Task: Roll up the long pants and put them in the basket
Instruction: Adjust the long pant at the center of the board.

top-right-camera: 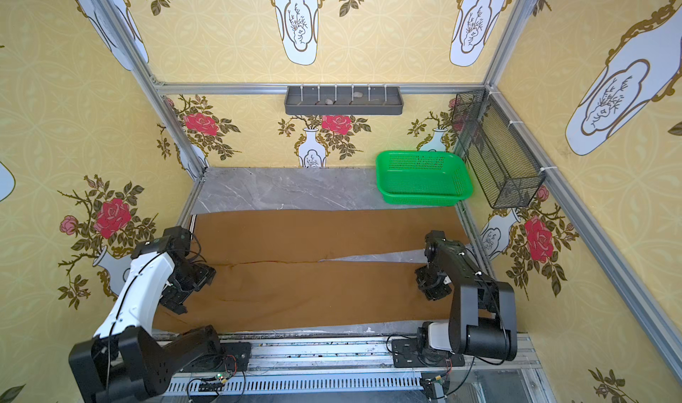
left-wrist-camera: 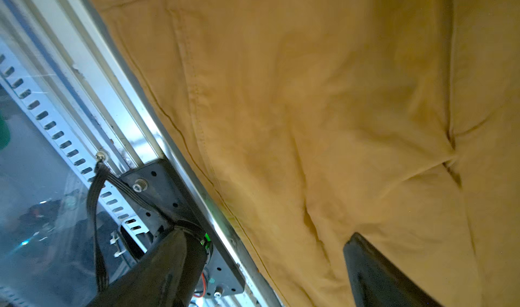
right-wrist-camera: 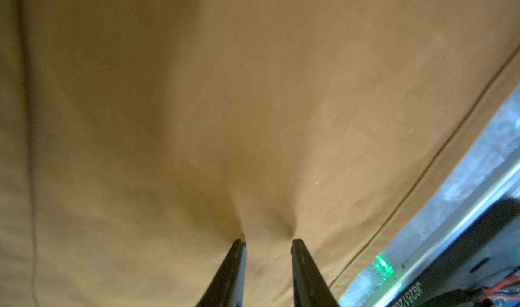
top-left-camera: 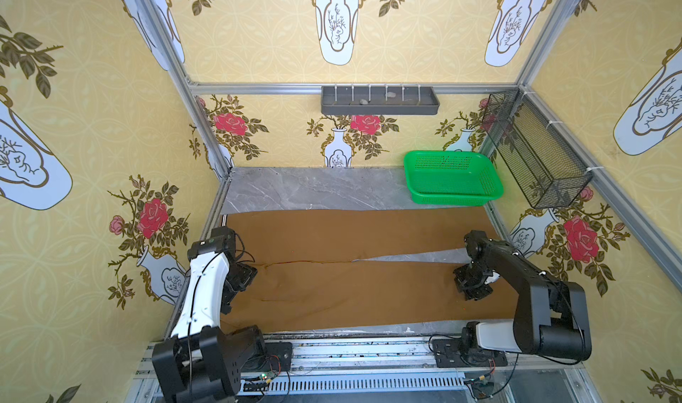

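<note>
Right gripper (right-wrist-camera: 267,242): tips are pressed down into the cloth and drawn close, with a small ridge of fabric pinched up between them and puckers at both fingertips (right-wrist-camera: 239,245). So it is gripping the long pants (top-left-camera: 350,272). In a top view it sits at the 3 o'clock end of the garment, on the near leg, close to the hem.

Left gripper (top-left-camera: 236,290): spread wide and holding nothing. The left wrist view catches both fingers, one over wrinkled cloth with a stitched pocket seam; contact can't be told. In both top views it hangs over the 9 o'clock end, the waist side.

The pants lie flat and unrolled across the near half of the table (top-left-camera: 313,189), waist at 9 o'clock and legs running to 3 o'clock. The legs touch along the middle, then split toward 3 o'clock, with a thin wedge of grey table showing between them. The near edge runs just beside the front rail.

A green basket (top-left-camera: 452,177) stands on the table at about 1 o'clock, apart from the pants. A black wire basket (top-left-camera: 535,150) hangs on the wall at 2 o'clock. A grey tray (top-left-camera: 380,100) is mounted on the wall at 12 o'clock.
</note>
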{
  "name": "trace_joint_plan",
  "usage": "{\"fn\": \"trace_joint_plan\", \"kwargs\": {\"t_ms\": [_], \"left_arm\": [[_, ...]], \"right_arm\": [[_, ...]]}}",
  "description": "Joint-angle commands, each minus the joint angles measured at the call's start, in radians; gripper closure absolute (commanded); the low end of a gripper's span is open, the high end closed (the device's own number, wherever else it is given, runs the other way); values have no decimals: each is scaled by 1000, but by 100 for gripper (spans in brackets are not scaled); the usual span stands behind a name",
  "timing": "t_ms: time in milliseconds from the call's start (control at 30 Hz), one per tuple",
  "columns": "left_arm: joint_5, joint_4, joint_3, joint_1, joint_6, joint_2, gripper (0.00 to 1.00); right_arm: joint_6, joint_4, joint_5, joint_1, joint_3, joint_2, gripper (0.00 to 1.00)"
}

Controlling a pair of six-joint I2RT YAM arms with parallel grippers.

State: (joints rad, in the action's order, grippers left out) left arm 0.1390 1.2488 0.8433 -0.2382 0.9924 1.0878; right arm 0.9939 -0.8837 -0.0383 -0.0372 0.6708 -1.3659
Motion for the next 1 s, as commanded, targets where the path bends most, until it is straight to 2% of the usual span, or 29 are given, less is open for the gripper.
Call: {"fn": "trace_joint_plan", "kwargs": {"t_ms": [0,133,200,267,400,600,733,967], "left_arm": [[117,3,-44,-2,175,-161,5],[235,22,-76,-15,317,-351,3],[254,31,-83,-39,348,-353,2],[284,51,-91,-83,370,-294,2],[251,-45,-130,-204,301,-189,1],[194,-232,-207,-327,248,-171,1],[93,-391,-250,-428,126,-103,2],[60,-557,-297,-451,62,20,10]], "right_arm": [[-30,-20,3,1,6,-2,65],[-50,-14,27,1,20,-7,63],[-61,-20,31,1,39,-17,63],[-75,-31,36,1,65,-29,62],[-110,-42,37,0,114,-45,62],[-141,-71,35,0,174,-72,61],[-154,-80,40,0,192,-75,60],[-156,-75,50,0,196,-96,59]]}}
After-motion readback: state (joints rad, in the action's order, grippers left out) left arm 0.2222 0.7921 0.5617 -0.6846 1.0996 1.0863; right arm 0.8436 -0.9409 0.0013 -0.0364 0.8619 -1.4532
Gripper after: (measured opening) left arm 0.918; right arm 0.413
